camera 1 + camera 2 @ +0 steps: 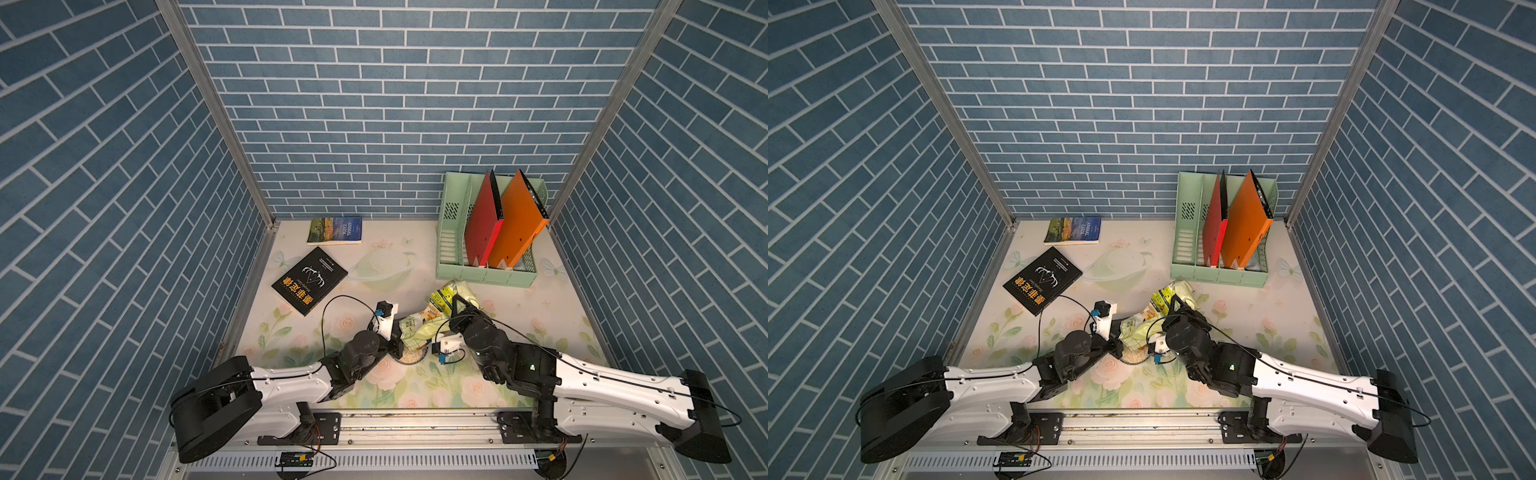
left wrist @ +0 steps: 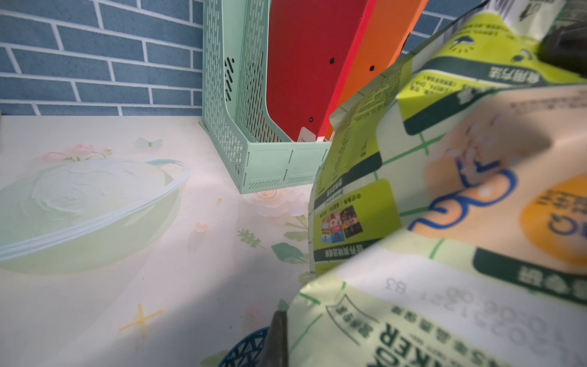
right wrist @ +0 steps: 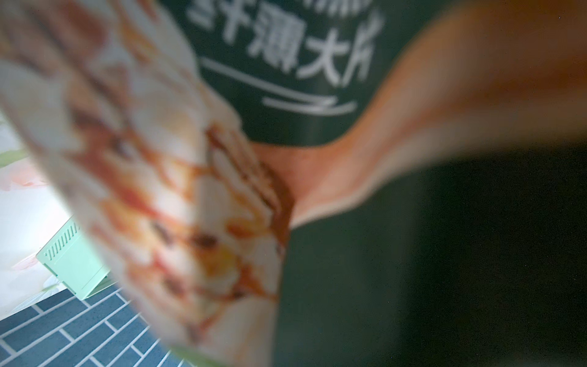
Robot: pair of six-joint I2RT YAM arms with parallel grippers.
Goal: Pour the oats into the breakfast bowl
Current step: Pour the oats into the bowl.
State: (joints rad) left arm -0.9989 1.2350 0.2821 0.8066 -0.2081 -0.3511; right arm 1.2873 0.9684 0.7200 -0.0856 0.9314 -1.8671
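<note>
- Where is the bag sitting against your grippers?
- Left gripper (image 1: 397, 337) is pinching shut on the oat bag (image 1: 428, 326) at its low end; right gripper (image 1: 457, 305) is clamping the high end. That low end is hanging over the breakfast bowl (image 1: 409, 363), with oats (image 1: 409, 355) lying inside.
- Anything hiding?
- The bowl is mostly hiding under bag and wrist, and the right wrist view is blurring out.

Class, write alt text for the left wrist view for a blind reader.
A crumpled green oat bag fills half the picture. Behind it, a mint file rack holding a red folder and an orange folder stands on a floral table.
</note>
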